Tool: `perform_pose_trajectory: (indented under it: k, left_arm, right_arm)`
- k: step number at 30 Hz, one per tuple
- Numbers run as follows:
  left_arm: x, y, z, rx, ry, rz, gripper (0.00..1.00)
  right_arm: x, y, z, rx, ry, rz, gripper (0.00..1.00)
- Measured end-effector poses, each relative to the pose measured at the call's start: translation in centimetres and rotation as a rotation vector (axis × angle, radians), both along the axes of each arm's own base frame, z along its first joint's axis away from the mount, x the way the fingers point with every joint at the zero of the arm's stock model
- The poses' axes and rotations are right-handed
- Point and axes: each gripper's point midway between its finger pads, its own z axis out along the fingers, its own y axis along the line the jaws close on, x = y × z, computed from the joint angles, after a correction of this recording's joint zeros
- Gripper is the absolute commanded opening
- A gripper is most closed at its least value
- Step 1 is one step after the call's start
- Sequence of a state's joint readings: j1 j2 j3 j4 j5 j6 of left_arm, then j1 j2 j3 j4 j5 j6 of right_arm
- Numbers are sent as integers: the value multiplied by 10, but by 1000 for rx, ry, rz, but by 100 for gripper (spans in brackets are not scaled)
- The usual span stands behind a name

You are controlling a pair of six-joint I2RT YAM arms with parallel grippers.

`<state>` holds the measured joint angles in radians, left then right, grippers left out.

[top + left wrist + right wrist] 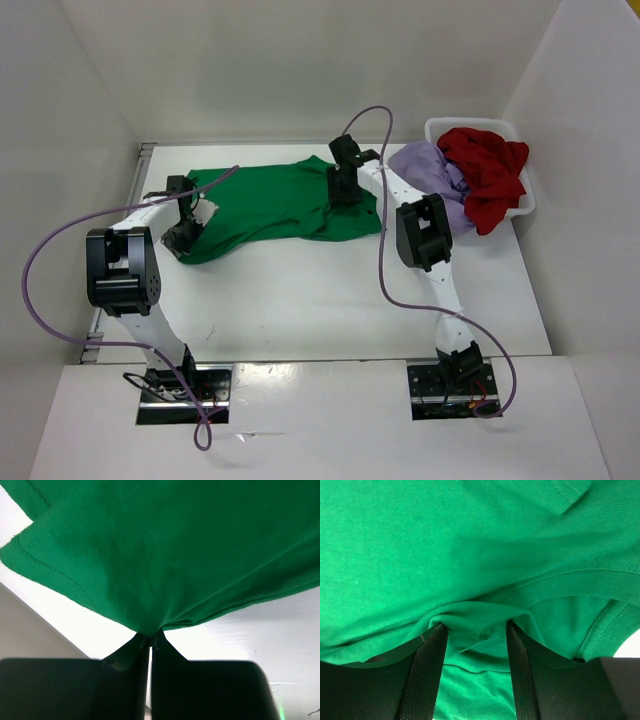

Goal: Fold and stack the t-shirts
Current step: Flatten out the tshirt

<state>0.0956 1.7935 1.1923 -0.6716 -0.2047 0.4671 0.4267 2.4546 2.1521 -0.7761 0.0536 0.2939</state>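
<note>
Two claws are meeting the green t-shirt (280, 205): the left claw (149, 639) is pinching its edge tight, and the right claw (475, 627) is standing spread around a loose fold. The shirt is lying on the white counter (320, 300), its long axis running left to right. White walls (300, 60) are enclosing it. The dark red t-shirt (485, 170) and lavender t-shirt (430, 170) are heaping at the basket (527, 198).

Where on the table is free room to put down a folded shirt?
The bare table strip between the green t-shirt and the arm bases is free, widest in the middle. The far right is crowded: basket, dark red t-shirt, lavender t-shirt.
</note>
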Motion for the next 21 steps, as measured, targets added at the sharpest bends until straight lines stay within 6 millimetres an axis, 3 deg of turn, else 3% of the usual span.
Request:
perform_pose_trajectory:
  k: [2,6,9,12,15,18,21]
  left_arm:
    - [0,0,0,0,1,0,0]
    - [0,0,0,0,1,0,0]
    - [0,0,0,0,1,0,0]
    - [0,0,0,0,1,0,0]
    - [0,0,0,0,1,0,0]
    - [0,0,0,0,1,0,0]
    - [0,0,0,0,1,0,0]
  right_arm:
    - [0,-2,-1,-7,-1,-5,56]
    - [-2,-2,-3,-7,2,0,33]
    - [-5,0,-4,19,13,4,22]
    - [-6,2,-4,48,22,3,21]
    - [-8,4,-3,74,31,2,8]
    - [-9,4,-2,94,38,-1,7]
    - [-14,2,-2,108,54,-7,23]
